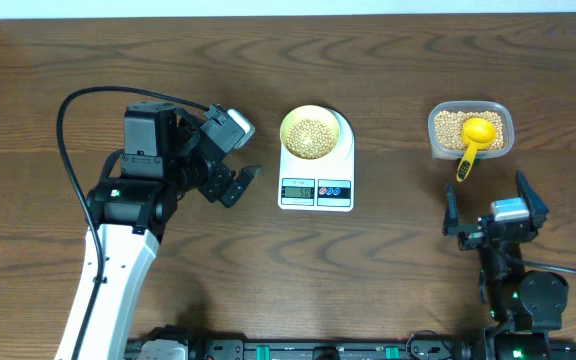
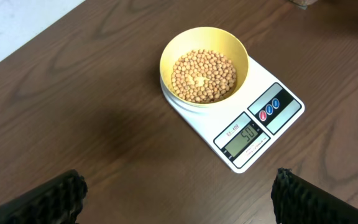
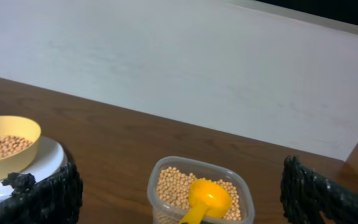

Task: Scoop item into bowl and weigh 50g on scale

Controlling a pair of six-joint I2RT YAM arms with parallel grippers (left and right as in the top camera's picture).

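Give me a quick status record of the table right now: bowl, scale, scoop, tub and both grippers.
bowl: pale yellow, sitting on the scale, holding soybeans
display: appears to read 50
scoop: yellow, lying in the tub, handle sticking out over the rim
tub: clear plastic, more soybeans inside
left gripper: open, empty, beside the scale, not touching it
right gripper: open, empty, just short of the tub

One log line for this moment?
bowl of soybeans on scale | yellow scoop in tub | left claw open, empty | right claw open, empty
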